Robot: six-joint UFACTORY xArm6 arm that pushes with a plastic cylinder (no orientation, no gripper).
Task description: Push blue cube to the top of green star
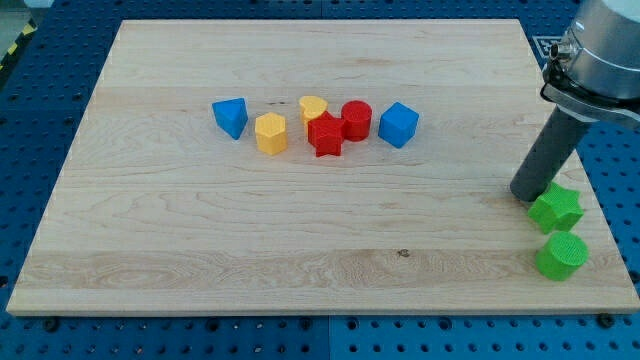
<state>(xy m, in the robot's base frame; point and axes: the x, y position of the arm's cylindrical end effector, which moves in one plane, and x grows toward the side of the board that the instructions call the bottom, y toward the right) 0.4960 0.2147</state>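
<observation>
- Blue cube (398, 124) sits at the right end of the middle cluster on the bench (200, 250), well apart from the green star (556, 208) it has to reach.
- Farthest left in that cluster is a second blue block (231, 117), wedge-like in shape; I judge it is not the task's piece and should stay where it is.
- Right of it come a yellow hexagonal block (270, 133), a yellow heart (313, 108), a red star (325, 135) and a red cylinder (356, 120), packed close, with the cylinder just beside the blue cube's left face.
- That crowding matters: I would come at the cube from its left or near-left side, and the gap there looks tight.
- Green star lies by the bench's right edge, with a green cylinder (561, 256) just nearer than it.
- My tool has no jaws to open or close; it is a plain rod and holds nothing.
- My tip (530, 194) rests at the star's far-left corner, touching it or very nearly, so it stands right where the cube is meant to end up.
- I judge the push has not begun; the tip must first travel left, around the cube.
</observation>
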